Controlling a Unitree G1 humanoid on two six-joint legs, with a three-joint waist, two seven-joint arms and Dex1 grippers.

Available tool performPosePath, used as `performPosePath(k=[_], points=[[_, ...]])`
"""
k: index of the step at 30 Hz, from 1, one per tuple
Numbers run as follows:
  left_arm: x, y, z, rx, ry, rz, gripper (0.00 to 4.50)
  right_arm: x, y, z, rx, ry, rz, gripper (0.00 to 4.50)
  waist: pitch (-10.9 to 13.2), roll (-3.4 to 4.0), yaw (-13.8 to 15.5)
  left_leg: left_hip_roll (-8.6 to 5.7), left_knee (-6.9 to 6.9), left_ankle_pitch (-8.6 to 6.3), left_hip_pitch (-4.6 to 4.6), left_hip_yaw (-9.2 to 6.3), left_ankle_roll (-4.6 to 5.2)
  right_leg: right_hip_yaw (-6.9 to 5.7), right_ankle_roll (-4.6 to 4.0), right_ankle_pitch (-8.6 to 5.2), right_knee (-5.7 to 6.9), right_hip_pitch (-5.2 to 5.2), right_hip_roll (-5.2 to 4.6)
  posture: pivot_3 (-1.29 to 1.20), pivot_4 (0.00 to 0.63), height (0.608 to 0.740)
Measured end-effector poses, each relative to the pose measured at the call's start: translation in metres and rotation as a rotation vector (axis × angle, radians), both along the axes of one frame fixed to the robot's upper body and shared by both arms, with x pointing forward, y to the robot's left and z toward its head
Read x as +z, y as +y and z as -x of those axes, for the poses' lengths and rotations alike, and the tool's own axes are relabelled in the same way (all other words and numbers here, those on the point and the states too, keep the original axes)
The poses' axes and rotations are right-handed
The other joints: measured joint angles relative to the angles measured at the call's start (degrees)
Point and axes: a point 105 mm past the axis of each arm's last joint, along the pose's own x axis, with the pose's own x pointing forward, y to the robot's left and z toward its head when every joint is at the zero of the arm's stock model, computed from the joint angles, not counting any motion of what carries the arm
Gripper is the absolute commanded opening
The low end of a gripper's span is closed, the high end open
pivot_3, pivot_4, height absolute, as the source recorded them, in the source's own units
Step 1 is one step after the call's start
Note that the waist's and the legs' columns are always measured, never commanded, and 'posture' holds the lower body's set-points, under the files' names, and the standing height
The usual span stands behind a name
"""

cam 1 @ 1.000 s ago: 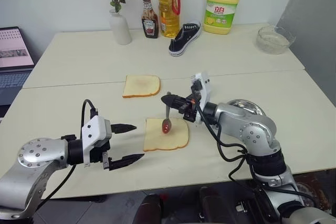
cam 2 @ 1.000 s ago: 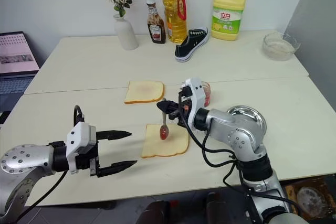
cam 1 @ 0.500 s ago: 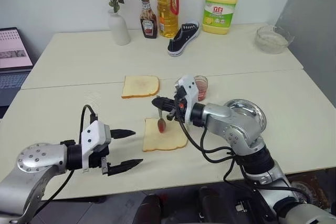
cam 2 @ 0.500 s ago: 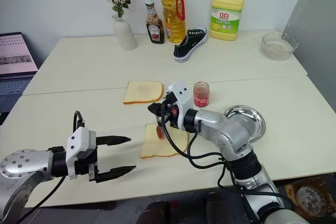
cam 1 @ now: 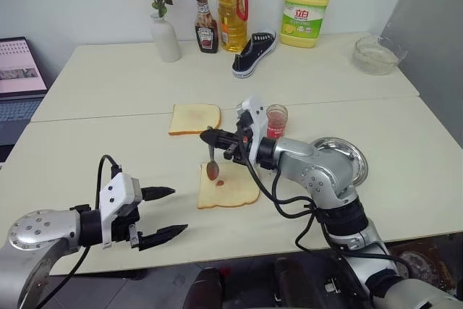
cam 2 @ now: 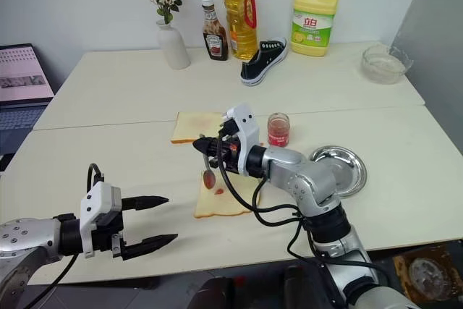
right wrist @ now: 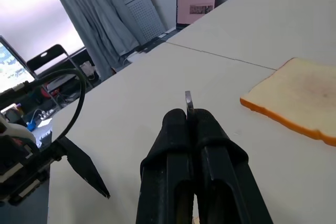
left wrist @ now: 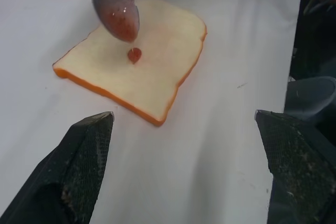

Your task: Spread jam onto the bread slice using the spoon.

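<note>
The bread slice (cam 1: 230, 187) lies flat near the table's front, with a small red blob of jam (left wrist: 134, 54) on it. My right gripper (cam 1: 214, 137) is shut on the handle of the spoon (cam 1: 212, 169). The spoon hangs bowl-down over the slice's left part, its bowl (left wrist: 116, 10) coated in red jam. The jam jar (cam 1: 276, 121) stands behind my right forearm. My left gripper (cam 1: 178, 211) is open and empty, low over the table to the left of the slice and pointing at it.
A second, browner slice (cam 1: 194, 117) lies behind the bread. A round steel dish (cam 1: 346, 151) sits at the right. Along the back stand a vase (cam 1: 165, 36), ketchup bottle (cam 1: 206, 32), oil bottle (cam 1: 231, 6), shoe (cam 1: 255, 53), detergent jug (cam 1: 304, 17) and glass bowl (cam 1: 375, 55). A laptop (cam 1: 18, 77) is far left.
My right gripper has carried the spoon leftward across the slice, leaving a small red blob on it. My left gripper has drawn back and down a little, still open.
</note>
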Motion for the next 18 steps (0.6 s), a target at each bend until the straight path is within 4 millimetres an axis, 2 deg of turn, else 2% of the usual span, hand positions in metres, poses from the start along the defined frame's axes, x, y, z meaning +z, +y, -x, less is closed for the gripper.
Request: performPosePath(k=[7, 12, 18], points=[[0.003, -0.001, -0.006, 0.027, -0.019, 0.006, 4.5, -0.043, -0.014, -0.025, -0.116, 0.243, -0.028, 0.03, -0.01, -0.01, 0.02, -0.02, 0.0, 0.0, 0.03, 0.03, 0.0, 0.01, -0.02, 0.01, 0.01, 0.02, 0.0, 0.0, 0.15, 0.74], [0.005, -0.005, -0.01, 0.013, -0.034, 0.01, 4.5, -0.05, -0.016, -0.03, -0.135, 0.286, -0.051, 0.03, -0.01, -0.01, -0.02, -0.02, -0.01, 0.0, 0.07, 0.07, 0.0, 0.03, -0.03, 0.01, 0.05, 0.02, 0.02, 0.0, 0.15, 0.74], [0.005, -0.008, -0.011, -0.008, -0.03, 0.014, 4.5, -0.057, -0.03, -0.031, -0.157, 0.289, -0.042, 0.03, -0.02, -0.03, 0.08, -0.03, 0.01, 0.0, 0.08, 0.07, 0.0, 0.04, 0.0, 0.0, 0.05, 0.05, 0.01, 0.0, 0.15, 0.74]])
